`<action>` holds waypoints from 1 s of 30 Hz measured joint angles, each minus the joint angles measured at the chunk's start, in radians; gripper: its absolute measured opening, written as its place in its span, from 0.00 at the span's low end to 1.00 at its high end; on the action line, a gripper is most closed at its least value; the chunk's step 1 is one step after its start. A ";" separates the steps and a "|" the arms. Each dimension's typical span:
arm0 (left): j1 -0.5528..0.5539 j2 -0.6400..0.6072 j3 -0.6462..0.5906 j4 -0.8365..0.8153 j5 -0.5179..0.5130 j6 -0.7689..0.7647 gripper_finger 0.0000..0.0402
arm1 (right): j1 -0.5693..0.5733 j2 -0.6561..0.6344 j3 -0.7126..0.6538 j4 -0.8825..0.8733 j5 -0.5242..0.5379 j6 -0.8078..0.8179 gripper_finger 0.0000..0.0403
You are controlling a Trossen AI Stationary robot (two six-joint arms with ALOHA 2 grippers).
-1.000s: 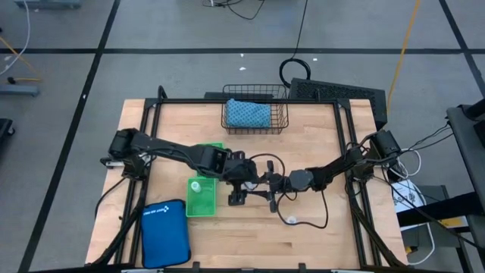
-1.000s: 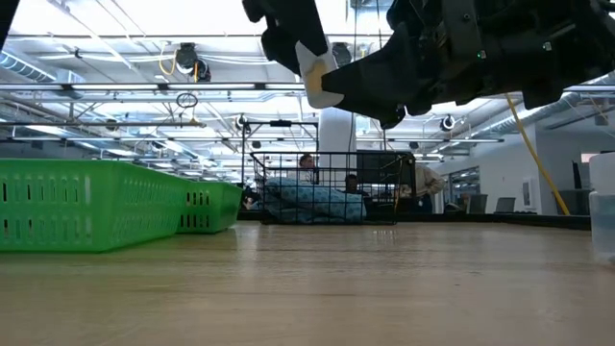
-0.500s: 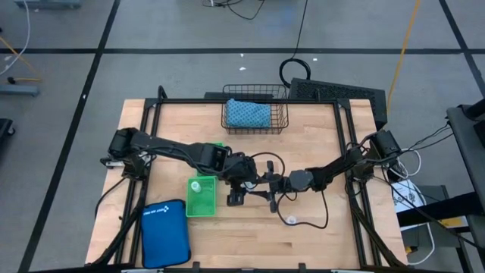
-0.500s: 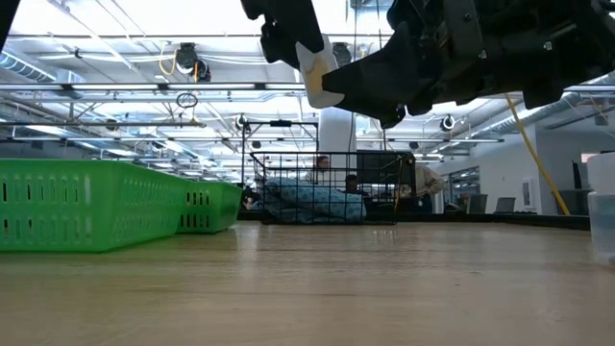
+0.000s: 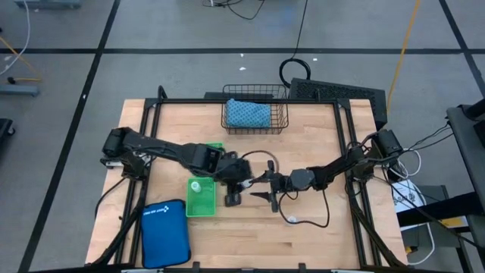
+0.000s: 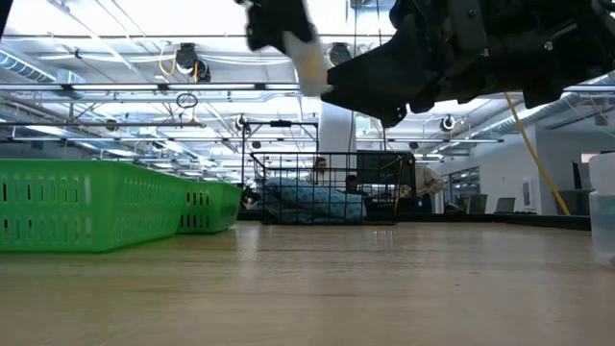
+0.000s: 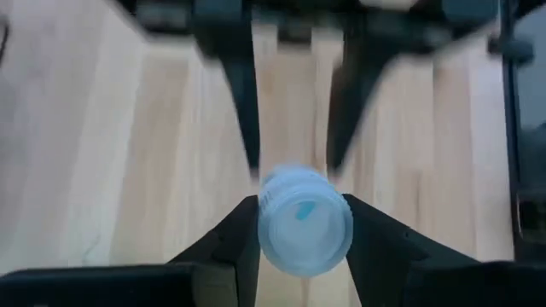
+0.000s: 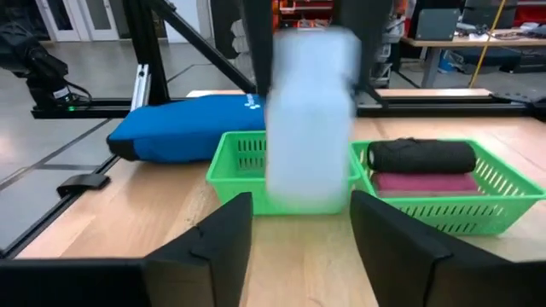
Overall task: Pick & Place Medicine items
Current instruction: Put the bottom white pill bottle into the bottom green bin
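Above the desk point(image 5: 303, 144), the left gripper point(image 7: 294, 223) has its fingers clamped on a white bottle point(image 7: 304, 219). The right gripper point(image 8: 299, 217) faces it, fingers apart, beside the green tray point(image 8: 444, 213).

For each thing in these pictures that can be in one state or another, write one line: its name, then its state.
White bottle: held off the table between the left gripper's fingers.
Left gripper: shut on the white bottle.
Right gripper: open, nothing between its fingers.
Near green tray: holds one small white item.
Far green tray: holds a black piece on top of a pink one.
Wire basket: holds a blue cloth.
Blue pouch: lying flat on the table.
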 joint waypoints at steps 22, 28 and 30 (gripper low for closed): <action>-0.498 -0.284 -0.450 -0.229 -0.301 -0.980 0.34 | -0.002 -0.076 -0.083 0.009 0.005 0.037 0.49; -0.519 -0.284 -0.567 -0.107 -0.340 -1.051 0.34 | -0.002 -0.076 -0.083 0.008 0.006 0.037 0.49; -0.518 -0.284 -0.597 -0.063 -0.339 -1.052 0.34 | -0.002 -0.076 -0.083 0.008 0.006 0.037 0.49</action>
